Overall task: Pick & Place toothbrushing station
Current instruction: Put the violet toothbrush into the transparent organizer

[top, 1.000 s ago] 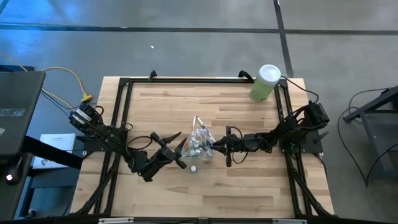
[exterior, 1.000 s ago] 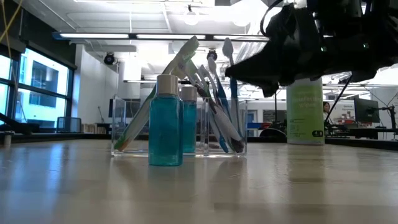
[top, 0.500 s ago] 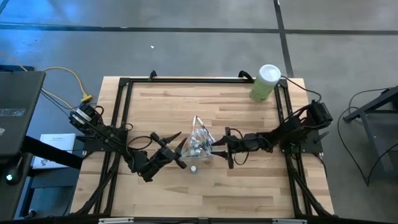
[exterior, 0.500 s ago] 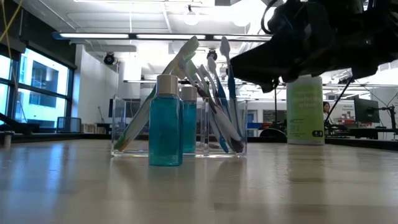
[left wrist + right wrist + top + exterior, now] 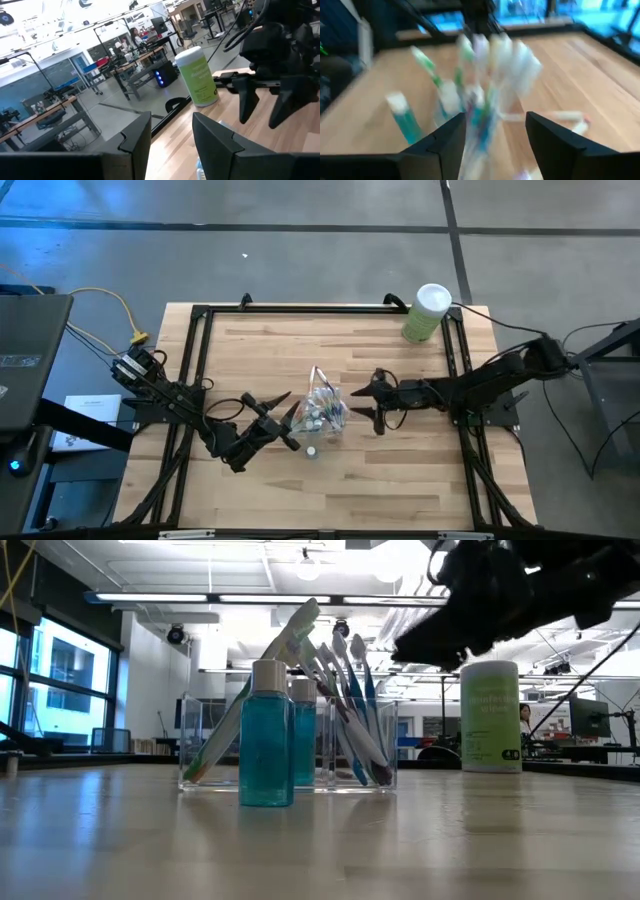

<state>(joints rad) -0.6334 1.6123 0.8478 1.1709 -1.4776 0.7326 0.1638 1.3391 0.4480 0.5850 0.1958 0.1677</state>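
High view: the left gripper (image 5: pixel 292 420) hangs high above the wooden table (image 5: pixel 260 350), just beside the left wall of the clear holder (image 5: pixel 322 414); its fingers stand partly apart and nothing shows between them. The holder stands near the table's middle. In the low view it holds a sheaf of toothbrushes (image 5: pixel 345 705) leaning at different angles, heads up, and a blue-filled bottle (image 5: pixel 303 733) behind the front wall. A second blue bottle (image 5: pixel 267 734) with a pale cap stands on the table just in front of the holder, outside it. Right of the holder, the right gripper (image 5: pixel 366 403) hangs a little apart from it, fingers spread and empty. At the far right corner stands the green canister (image 5: pixel 427 313) with its white lid, well apart from the rest.

A second ago the right gripper was pressed up against the holder's right side with its fingers nearly closed; it has since drawn back toward its own side and opened. One blue toothbrush that stood upright then now leans with the others. The left gripper has not moved.
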